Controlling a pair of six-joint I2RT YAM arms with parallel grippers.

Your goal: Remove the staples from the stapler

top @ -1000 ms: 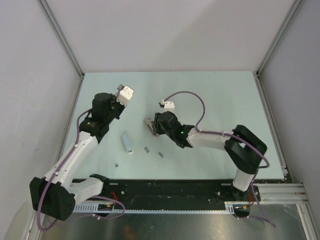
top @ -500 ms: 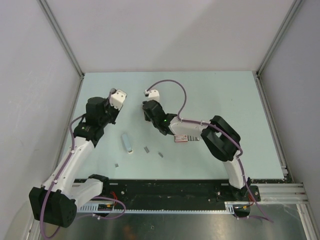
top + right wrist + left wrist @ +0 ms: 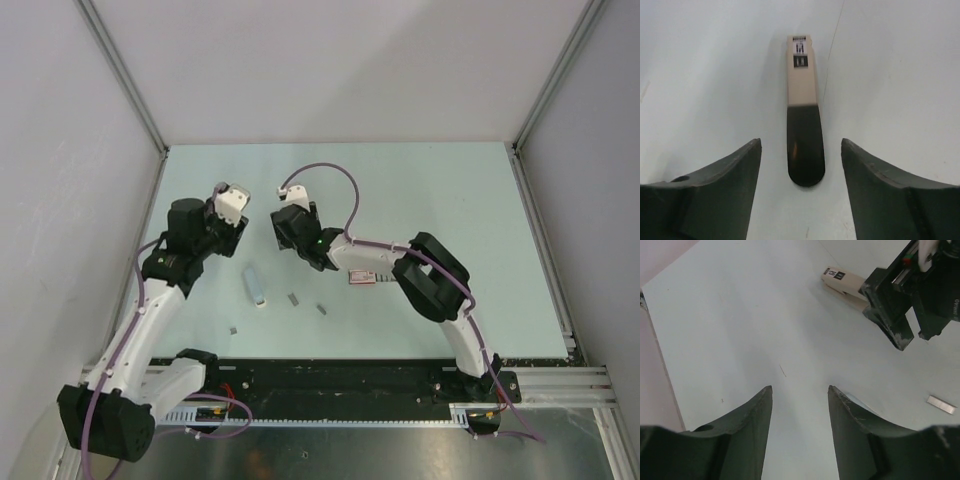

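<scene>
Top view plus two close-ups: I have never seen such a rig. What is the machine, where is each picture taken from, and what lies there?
The machine is two robot arms bolted at the near edge of a pale table. The top view looks down from above. The other two come from a camera on each wrist, with that arm's own dark fingers at the bottom. The left pincer and right pincer are both open, holding nothing. A beige-and-black stapler lies on the table below the right one. Nearer the bases lie short staple strips, a small red-and-white box and a pale bluish bar.
</scene>
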